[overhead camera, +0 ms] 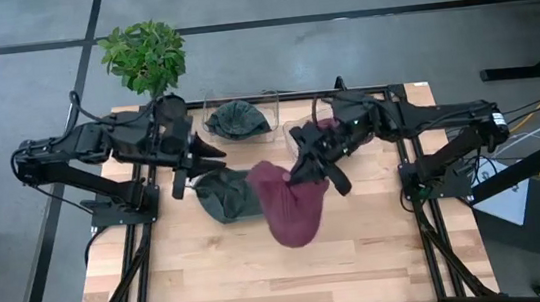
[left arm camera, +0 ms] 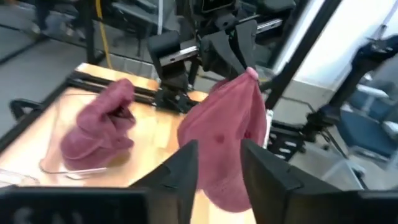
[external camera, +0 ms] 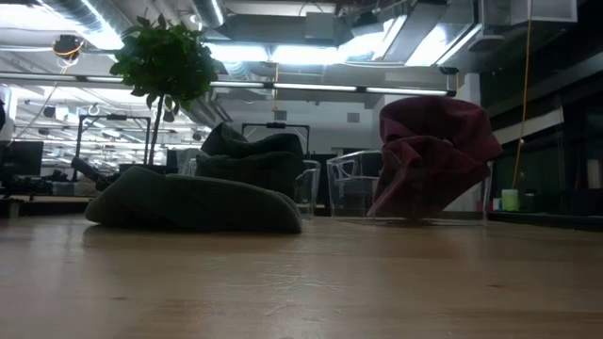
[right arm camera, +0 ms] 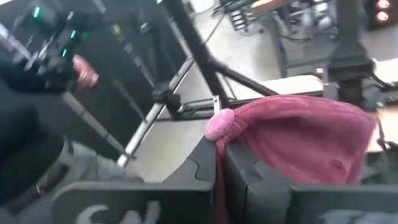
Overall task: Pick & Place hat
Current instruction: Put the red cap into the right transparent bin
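My right gripper is shut on a maroon hat, held up over the table's middle. The hat also shows in the left wrist view. A dark green hat lies brim-down on the table beside it, and shows in the low view. My left gripper is open and empty, just left of the green hat, pointing toward the held hat. In its own view the left gripper has its fingers apart. My right gripper pinches a gathered bit of the maroon hat's cloth between its two shut fingers; a small pucker sticks out past them. The fingers slant down from the table's far right. The hat hangs slack below them, clear of the table.
Two clear bins stand at the table's far edge: one holds a green hat, the other a maroon hat that also shows in the low view. A potted plant stands at the far left. Bare wood lies near the front.
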You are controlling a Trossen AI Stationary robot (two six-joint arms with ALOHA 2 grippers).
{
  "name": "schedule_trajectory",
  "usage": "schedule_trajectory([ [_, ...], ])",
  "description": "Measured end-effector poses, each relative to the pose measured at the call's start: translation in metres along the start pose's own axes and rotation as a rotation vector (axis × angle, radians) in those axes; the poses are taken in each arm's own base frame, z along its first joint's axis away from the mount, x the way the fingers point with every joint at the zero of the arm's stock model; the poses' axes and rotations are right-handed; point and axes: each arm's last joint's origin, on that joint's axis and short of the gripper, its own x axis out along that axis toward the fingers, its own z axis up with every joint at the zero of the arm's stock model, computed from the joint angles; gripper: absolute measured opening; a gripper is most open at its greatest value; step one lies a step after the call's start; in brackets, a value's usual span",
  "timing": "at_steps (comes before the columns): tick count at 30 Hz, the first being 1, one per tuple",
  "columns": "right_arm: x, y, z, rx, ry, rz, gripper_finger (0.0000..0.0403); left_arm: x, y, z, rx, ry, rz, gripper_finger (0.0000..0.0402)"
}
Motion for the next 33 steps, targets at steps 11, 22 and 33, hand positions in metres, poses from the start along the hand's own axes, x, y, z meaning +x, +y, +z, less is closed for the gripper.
schedule_trajectory([
  [11,-0.027,-0.045,0.012,0.281,-0.147,-0.340,0.0011,0.022,0.006,0.002,0.088,-0.053,0.234,0.0235],
  [22,-0.038,-0.061,0.025,0.281,-0.292,-0.440,0.0013,0.093,0.016,-0.003,0.331,-0.057,0.507,0.0306],
  [33,-0.036,-0.063,0.027,0.267,-0.319,-0.441,0.0014,0.126,0.032,-0.010,0.357,-0.050,0.756,0.0315],
])
